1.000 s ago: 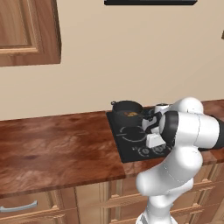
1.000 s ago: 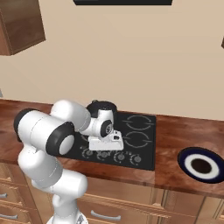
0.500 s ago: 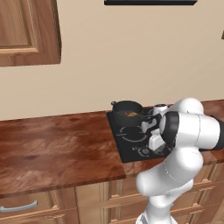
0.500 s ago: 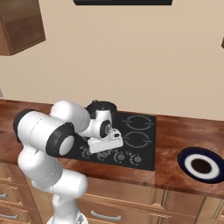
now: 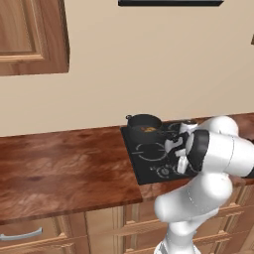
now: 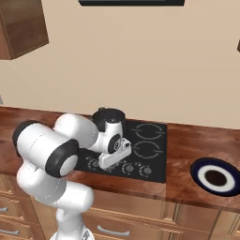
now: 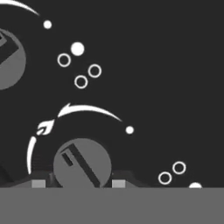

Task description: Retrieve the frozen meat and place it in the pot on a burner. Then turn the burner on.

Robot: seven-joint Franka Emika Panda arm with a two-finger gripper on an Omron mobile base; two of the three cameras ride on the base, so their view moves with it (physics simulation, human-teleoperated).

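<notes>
Already the frozen meat (image 5: 148, 129) sits in the pot (image 5: 144, 122); what's left is the burner, and the gripper (image 7: 81, 183) is open over a knob (image 7: 82, 162).

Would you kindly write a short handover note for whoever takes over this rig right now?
Pincer: open at the burner knob, low at the front edge of the cooktop; its two tips flank the grey dial.
Frozen meat: already in the pot, an orange-brown lump inside it.
Pot: on the rear left burner of the cooktop.
Done: meat retrieved and placed in the pot.
Left: check whether the knob, already turned toward the flame mark, has lit the burner; whether it is on cannot be told. Check that this knob serves the pot's burner.
</notes>
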